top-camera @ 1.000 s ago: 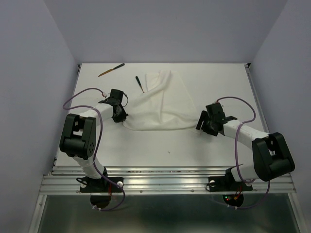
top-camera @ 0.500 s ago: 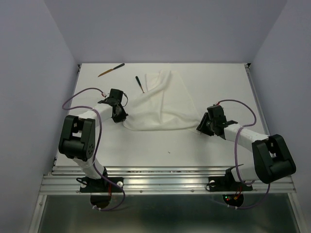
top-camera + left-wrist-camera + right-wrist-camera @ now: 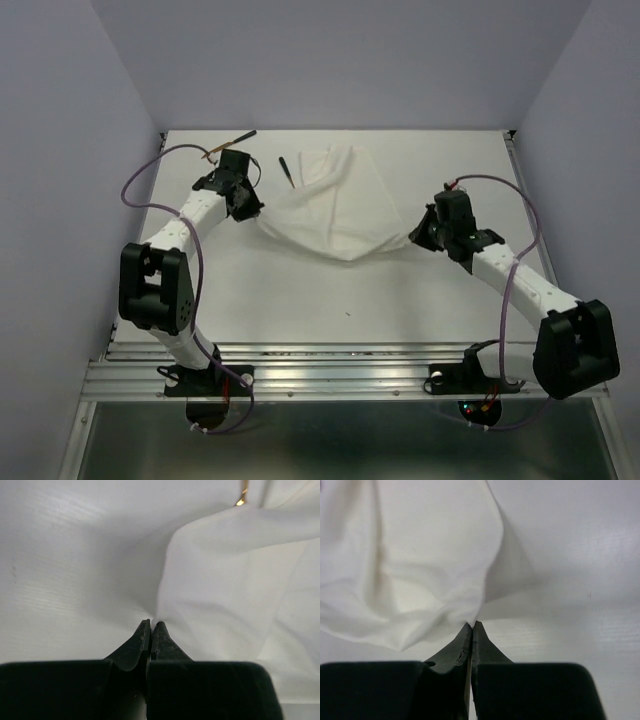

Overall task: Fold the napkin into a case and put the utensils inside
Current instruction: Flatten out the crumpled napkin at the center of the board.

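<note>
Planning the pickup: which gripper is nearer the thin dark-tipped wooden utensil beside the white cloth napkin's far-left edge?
Left. The left gripper pinches the napkin beside the utensil; the right gripper pinches its opposite corner, across the cloth.

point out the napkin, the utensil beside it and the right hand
napkin [image 3: 335, 205], top view, middle of the cloth
utensil [image 3: 288, 173], top view, middle of its shaft
right hand [image 3: 471, 626], right wrist view, fingertips shut on the napkin

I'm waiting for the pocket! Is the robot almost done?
Not yet. Nothing is finished: the napkin is loose and rumpled, not folded. Right now the left gripper and right gripper each pinch one end of it. Folding is left, and the utensils lie on the table, outside.
</note>
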Robot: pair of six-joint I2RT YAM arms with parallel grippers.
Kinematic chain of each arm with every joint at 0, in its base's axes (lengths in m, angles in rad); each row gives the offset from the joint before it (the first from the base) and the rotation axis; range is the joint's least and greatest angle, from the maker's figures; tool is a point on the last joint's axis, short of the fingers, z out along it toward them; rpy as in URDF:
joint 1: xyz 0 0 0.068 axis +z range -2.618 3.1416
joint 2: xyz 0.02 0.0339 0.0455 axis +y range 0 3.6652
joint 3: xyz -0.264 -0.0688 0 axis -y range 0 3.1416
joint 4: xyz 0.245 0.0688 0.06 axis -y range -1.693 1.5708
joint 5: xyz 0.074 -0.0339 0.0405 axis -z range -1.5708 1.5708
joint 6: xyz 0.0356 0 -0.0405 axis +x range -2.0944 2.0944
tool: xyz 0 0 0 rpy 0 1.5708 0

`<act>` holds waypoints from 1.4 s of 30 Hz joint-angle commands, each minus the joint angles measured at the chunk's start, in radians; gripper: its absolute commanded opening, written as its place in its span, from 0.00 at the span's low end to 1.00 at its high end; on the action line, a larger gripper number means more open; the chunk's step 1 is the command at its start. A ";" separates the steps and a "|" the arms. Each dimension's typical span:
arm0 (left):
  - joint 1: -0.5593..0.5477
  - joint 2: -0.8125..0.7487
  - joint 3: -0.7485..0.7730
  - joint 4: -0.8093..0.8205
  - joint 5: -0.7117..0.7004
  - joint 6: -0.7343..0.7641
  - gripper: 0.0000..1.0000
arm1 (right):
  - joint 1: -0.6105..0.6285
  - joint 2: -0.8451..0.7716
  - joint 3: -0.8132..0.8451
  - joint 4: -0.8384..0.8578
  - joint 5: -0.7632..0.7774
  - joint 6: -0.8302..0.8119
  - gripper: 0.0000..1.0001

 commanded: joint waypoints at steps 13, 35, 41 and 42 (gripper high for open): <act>0.001 -0.180 1.011 -0.226 -0.014 0.109 0.00 | 0.004 -0.162 0.868 -0.153 0.330 -0.341 0.01; 0.001 -0.740 0.553 0.069 0.302 0.035 0.00 | 0.004 -0.524 1.035 -0.383 0.289 -0.283 0.01; 0.001 -0.714 0.403 0.107 0.301 0.003 0.00 | 0.004 -0.543 0.929 -0.435 0.438 -0.286 0.01; 0.001 -0.703 0.349 0.130 0.299 0.000 0.00 | 0.004 -0.540 0.872 -0.429 0.457 -0.289 0.01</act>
